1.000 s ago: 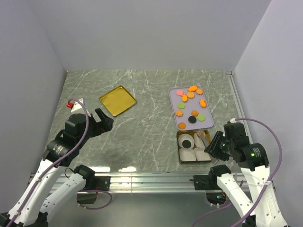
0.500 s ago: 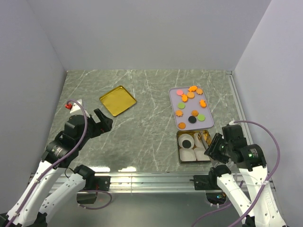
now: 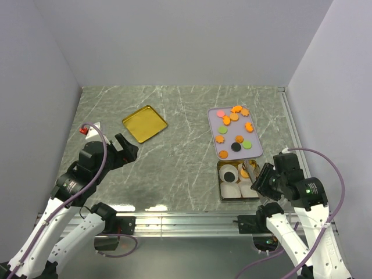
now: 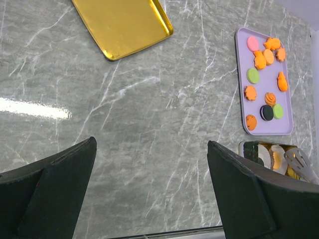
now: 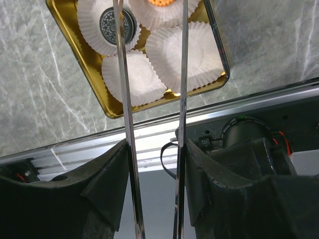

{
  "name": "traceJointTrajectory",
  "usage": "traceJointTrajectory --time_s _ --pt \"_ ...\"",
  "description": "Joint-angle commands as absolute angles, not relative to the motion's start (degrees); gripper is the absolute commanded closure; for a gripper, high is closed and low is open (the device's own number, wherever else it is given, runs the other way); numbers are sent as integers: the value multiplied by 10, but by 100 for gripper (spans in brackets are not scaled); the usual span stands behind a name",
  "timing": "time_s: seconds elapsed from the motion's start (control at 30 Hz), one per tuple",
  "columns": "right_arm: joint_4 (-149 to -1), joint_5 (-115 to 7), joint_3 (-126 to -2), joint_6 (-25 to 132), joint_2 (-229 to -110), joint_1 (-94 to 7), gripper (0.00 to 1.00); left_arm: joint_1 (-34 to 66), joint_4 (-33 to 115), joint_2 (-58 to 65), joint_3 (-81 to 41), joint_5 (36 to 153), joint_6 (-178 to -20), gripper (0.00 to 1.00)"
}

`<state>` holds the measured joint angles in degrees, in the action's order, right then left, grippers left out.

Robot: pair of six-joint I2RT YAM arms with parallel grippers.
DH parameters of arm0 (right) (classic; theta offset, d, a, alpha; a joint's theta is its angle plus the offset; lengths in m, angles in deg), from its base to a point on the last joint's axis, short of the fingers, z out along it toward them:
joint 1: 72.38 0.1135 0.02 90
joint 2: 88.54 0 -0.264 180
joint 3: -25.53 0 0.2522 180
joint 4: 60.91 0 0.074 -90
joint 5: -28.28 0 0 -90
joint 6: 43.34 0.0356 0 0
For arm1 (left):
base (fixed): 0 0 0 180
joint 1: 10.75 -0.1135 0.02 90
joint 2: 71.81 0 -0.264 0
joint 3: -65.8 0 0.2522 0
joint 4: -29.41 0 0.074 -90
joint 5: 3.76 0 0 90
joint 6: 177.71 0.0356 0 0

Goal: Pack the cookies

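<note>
Several cookies (image 3: 235,132), mostly orange with a pink, green and black one, lie on a lavender tray (image 3: 254,152); they also show in the left wrist view (image 4: 264,74). A gold tin (image 3: 221,185) holds white paper cups (image 5: 185,52). One cup holds a black cookie (image 5: 113,26), another an orange cookie (image 5: 160,2). My right gripper (image 5: 154,144) is shut on metal tongs (image 5: 122,74). The tong arms stand apart and empty above the tin's cups. My left gripper (image 4: 152,144) is open and empty over bare table at the left.
A gold lid (image 3: 145,122) lies upside down at the back left, beyond the left gripper. The tin sits close to the table's near metal rail (image 5: 149,134). White walls close in the table at the back and both sides.
My right gripper with the tongs has stayed in place over the tin. My left arm has not moved.
</note>
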<state>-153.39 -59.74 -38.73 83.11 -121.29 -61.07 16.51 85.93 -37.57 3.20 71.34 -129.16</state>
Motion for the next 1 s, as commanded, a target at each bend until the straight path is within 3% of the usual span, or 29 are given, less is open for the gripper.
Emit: traceJointTrajectory --time_s 0.0,0.4,0.67,0.97 --pt "-1576 -609 -425 839 -1213 -613 48 168 856 -383 28 706 -1299 1" --pt "-1555 -615 -510 830 -1276 -613 49 168 856 -382 27 706 -1298 1" --pt "-1458 -592 -514 812 -1356 -609 49 168 854 -381 27 709 -1297 1" --pt "-1371 -642 -551 852 -1496 -456 48 168 854 -381 27 710 -1297 1"
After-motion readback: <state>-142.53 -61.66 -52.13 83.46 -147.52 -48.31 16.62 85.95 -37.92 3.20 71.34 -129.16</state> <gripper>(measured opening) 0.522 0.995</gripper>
